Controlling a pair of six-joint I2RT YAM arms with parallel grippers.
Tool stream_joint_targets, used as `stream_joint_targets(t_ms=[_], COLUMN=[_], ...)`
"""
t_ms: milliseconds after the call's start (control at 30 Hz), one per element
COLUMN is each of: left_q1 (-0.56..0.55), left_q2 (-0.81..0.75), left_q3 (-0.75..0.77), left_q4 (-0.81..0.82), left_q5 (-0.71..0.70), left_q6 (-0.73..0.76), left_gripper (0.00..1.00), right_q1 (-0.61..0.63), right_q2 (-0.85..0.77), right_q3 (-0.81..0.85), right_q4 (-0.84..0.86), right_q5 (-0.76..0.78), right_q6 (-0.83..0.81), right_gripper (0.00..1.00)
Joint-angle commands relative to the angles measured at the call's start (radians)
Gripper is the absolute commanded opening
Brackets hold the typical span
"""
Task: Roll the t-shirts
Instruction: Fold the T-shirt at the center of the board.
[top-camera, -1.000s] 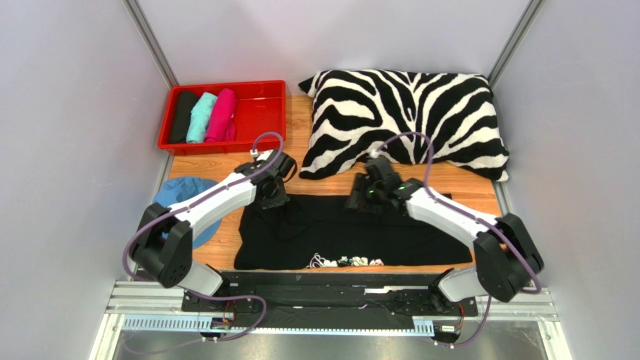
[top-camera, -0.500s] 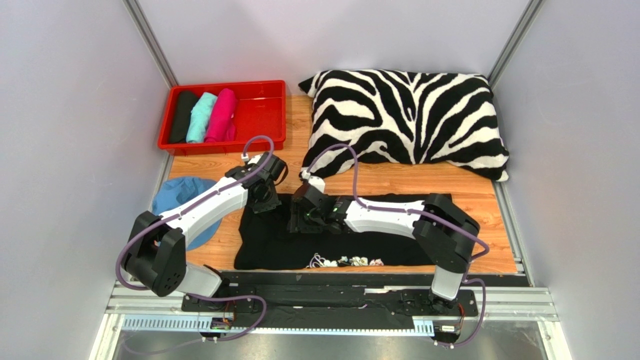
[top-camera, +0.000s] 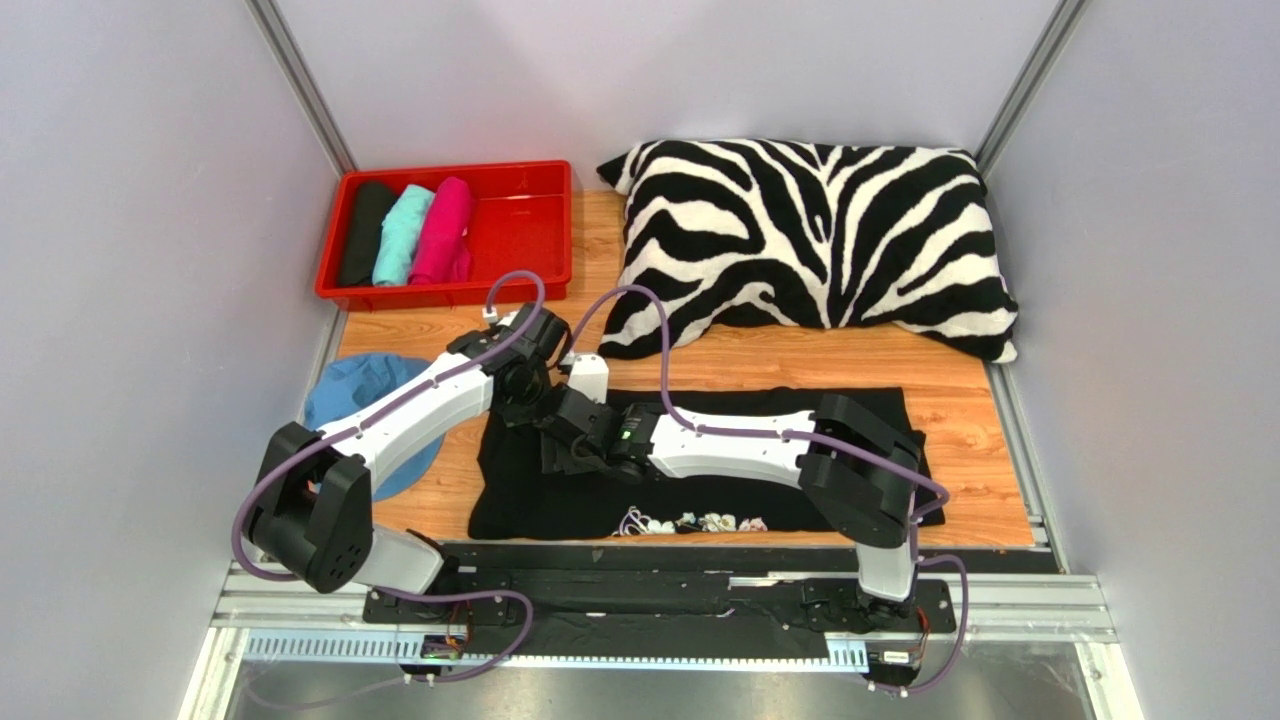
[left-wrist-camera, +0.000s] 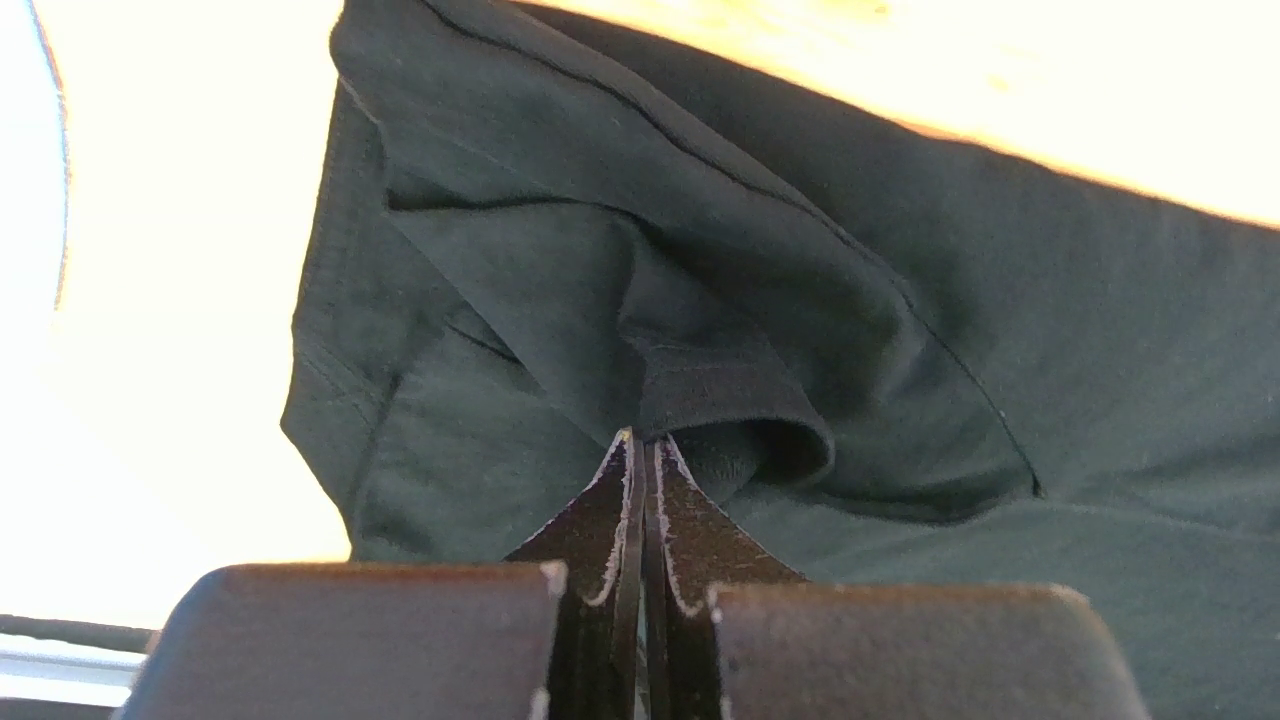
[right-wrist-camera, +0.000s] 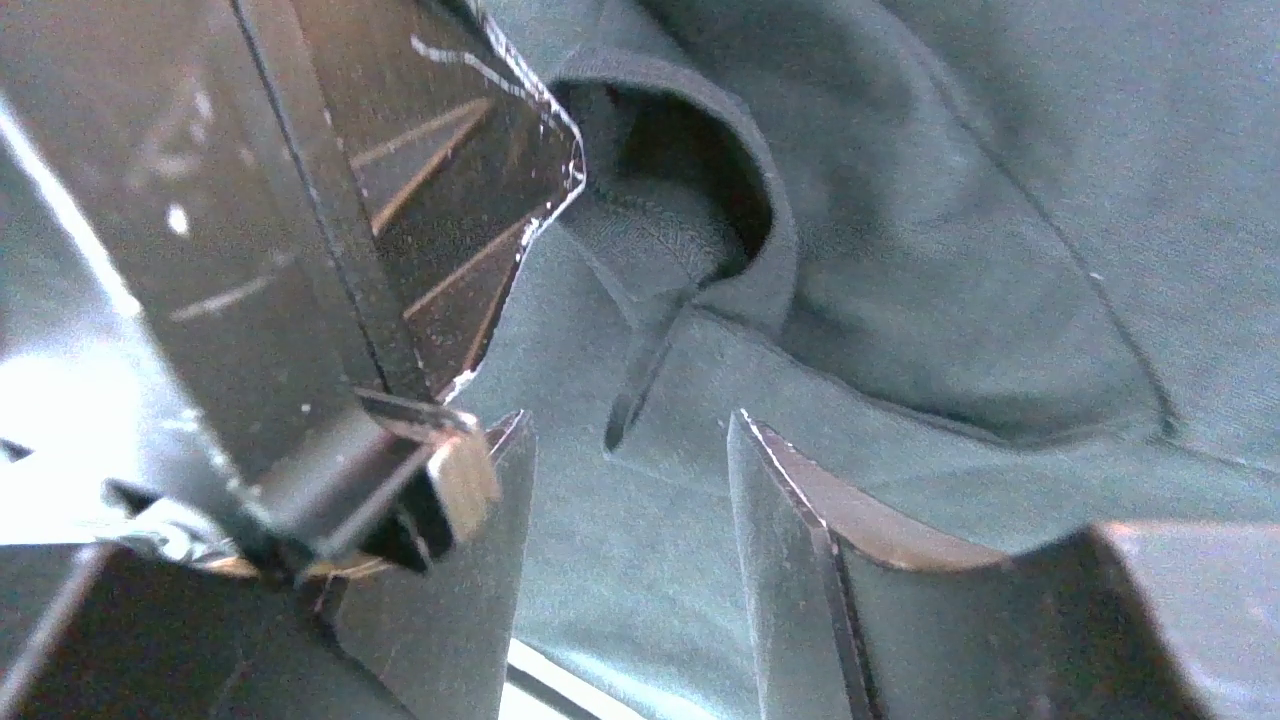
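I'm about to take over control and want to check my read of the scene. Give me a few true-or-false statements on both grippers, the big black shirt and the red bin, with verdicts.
1. The red bin holds three rolled t-shirts. True.
2. The left gripper hangs open above the black t-shirt. False: it is shut, pinching a raised fold of that shirt.
3. The right gripper has its jaws apart, close beside the left gripper. True.
4. The black t-shirt is draped over the zebra pillow. False: it lies spread on the table, nearer the arms than the pillow.
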Motion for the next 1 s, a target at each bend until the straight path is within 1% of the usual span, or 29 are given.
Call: stream_joint_targets(t_ms=[0, 167, 233, 267, 300, 333, 367, 400, 533, 633, 667, 733, 767, 800, 867, 967], left_q1=[0.006, 0.006, 0.006, 0.006, 0.006, 0.006, 0.006, 0.006, 0.006, 0.006, 0.008, 0.011, 0.014, 0.020, 0.028, 0.040], left_q2=[-0.013, -0.012, -0.013, -0.015, -0.018, -0.023, -0.026, -0.030, -0.044, -0.050, -0.047, -0.040, -0.035, -0.032, -0.026, -0.020], left_q3=[0.002, -0.001, -0.004, -0.007, -0.010, -0.013, -0.022, -0.025, -0.048, -0.058, -0.058, -0.055, -0.053, -0.050, -0.042, -0.035], left_q4=[0.005, 0.007, 0.007, 0.007, 0.008, 0.011, 0.014, 0.014, 0.020, 0.026, 0.031, 0.031, 0.033, 0.031, 0.031, 0.030], left_q5=[0.022, 0.035, 0.039, 0.042, 0.047, 0.050, 0.058, 0.059, 0.071, 0.076, 0.078, 0.081, 0.081, 0.082, 0.084, 0.090], left_q6=[0.021, 0.013, 0.010, 0.004, 0.001, -0.004, -0.013, -0.018, -0.036, -0.042, -0.041, -0.036, -0.032, -0.027, -0.013, 0.002], left_gripper=[0.00, 0.00, 0.00, 0.00, 0.00, 0.00, 0.00, 0.00, 0.00, 0.00, 0.00, 0.00, 0.00, 0.00, 0.00, 0.00], right_q1=[0.009, 0.017, 0.017, 0.018, 0.017, 0.017, 0.018, 0.017, 0.018, 0.018, 0.018, 0.023, 0.026, 0.031, 0.037, 0.040], right_q2=[0.075, 0.088, 0.085, 0.081, 0.073, 0.069, 0.065, 0.058, 0.030, 0.009, 0.006, 0.004, 0.006, 0.010, 0.022, 0.033], right_q3=[0.082, 0.094, 0.094, 0.085, 0.082, 0.076, 0.065, 0.061, 0.031, 0.008, 0.005, -0.001, -0.002, -0.002, 0.005, 0.013], right_q4=[-0.086, -0.117, -0.136, -0.143, -0.144, -0.144, -0.144, -0.146, -0.147, -0.141, -0.135, -0.126, -0.120, -0.118, -0.117, -0.107], right_q5=[0.065, 0.108, 0.125, 0.130, 0.131, 0.134, 0.134, 0.134, 0.144, 0.148, 0.150, 0.154, 0.159, 0.167, 0.173, 0.191], right_q6=[-0.047, -0.036, -0.030, -0.028, -0.027, -0.027, -0.027, -0.027, -0.024, -0.028, -0.028, -0.037, -0.039, -0.042, -0.039, -0.036], right_gripper=[0.53, 0.47, 0.41, 0.37, 0.28, 0.24, 0.18, 0.14, 0.08, 0.10, 0.13, 0.23, 0.30, 0.34, 0.40, 0.43])
